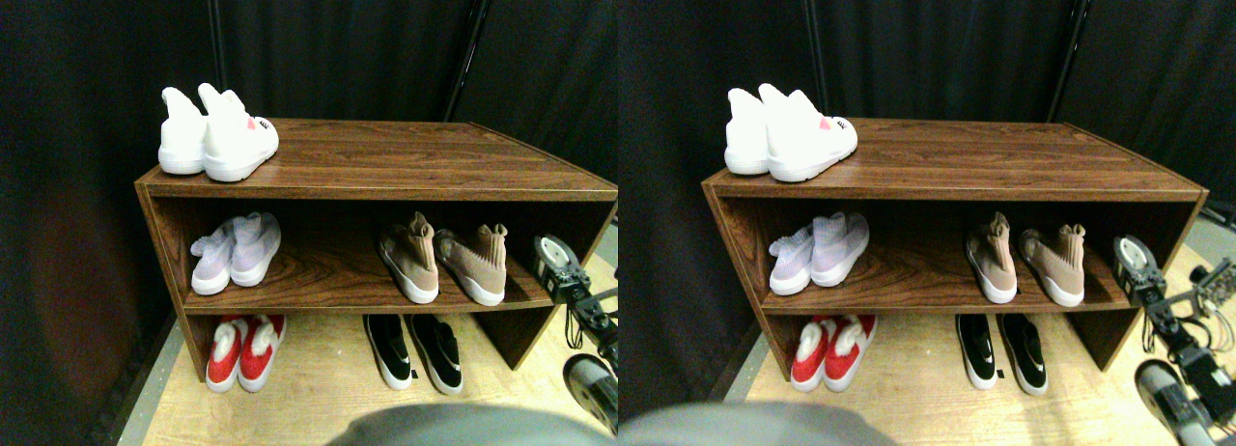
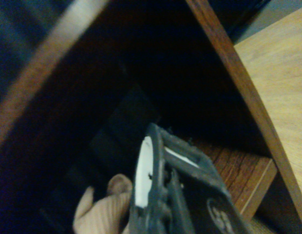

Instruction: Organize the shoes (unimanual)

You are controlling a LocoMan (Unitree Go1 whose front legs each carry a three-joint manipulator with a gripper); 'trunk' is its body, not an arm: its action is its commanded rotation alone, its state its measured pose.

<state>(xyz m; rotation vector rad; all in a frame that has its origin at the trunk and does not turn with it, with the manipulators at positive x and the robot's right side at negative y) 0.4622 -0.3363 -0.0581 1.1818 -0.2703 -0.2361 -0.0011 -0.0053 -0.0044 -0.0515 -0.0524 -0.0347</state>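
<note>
A tan knit pair stands on the middle shelf at the right: one shoe (image 1: 410,258) beside the other (image 1: 473,264), toes toward me and slightly splayed. A black pair (image 1: 415,351) with white soles sits on the floor under the shelf. My right gripper (image 1: 553,258) hangs at the right end of the middle shelf, just right of the outer tan shoe and apart from it. In the wrist view, part of a tan shoe (image 2: 104,212) shows beside the dark jaw frame, with the shelf board (image 2: 238,170) behind.
The wooden rack (image 1: 386,161) carries a white pair (image 1: 217,132) on its top left and a lavender pair (image 1: 237,253) on the middle shelf's left. A red pair (image 1: 244,349) sits on the floor below. The rack's right side panel (image 1: 601,224) stands close to my arm.
</note>
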